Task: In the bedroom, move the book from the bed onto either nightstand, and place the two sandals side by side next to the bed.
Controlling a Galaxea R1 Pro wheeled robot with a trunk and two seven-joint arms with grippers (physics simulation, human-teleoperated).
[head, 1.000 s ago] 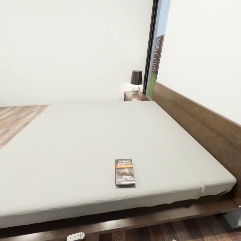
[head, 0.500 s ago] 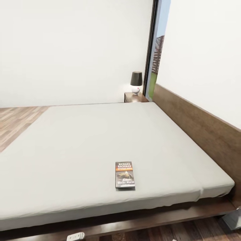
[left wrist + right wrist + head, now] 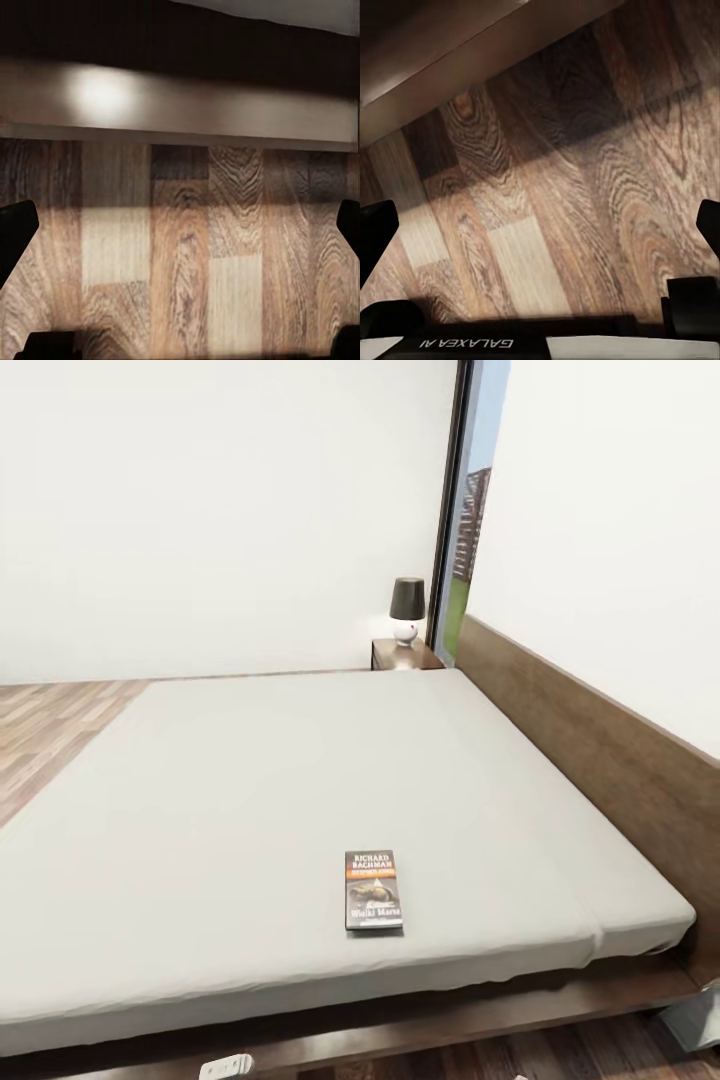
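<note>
Since a second ago the whole head view has risen a little, so the book [image 3: 374, 889] sits lower in it than it did; that is the camera shifting, and the book lies where it lay on the bed [image 3: 250, 800].

The book lies flat, cover up, on the off-white mattress near the bed's near edge, well apart from the headboard [image 3: 600, 760] on the right. Beyond the far side of the bed a nightstand [image 3: 405, 654] stands just beside the black-framed window [image 3: 468, 510], and a small lamp [image 3: 406, 608] with a dark shade rests on top of it.

The left gripper [image 3: 180, 232] has its fingers spread wide with nothing between them, only wood-plank floor [image 3: 187, 255] ahead and the dark bed frame past the fingertips. The right gripper [image 3: 540, 229] is likewise spread wide over the floor, with the frame beyond its fingertips.
</note>
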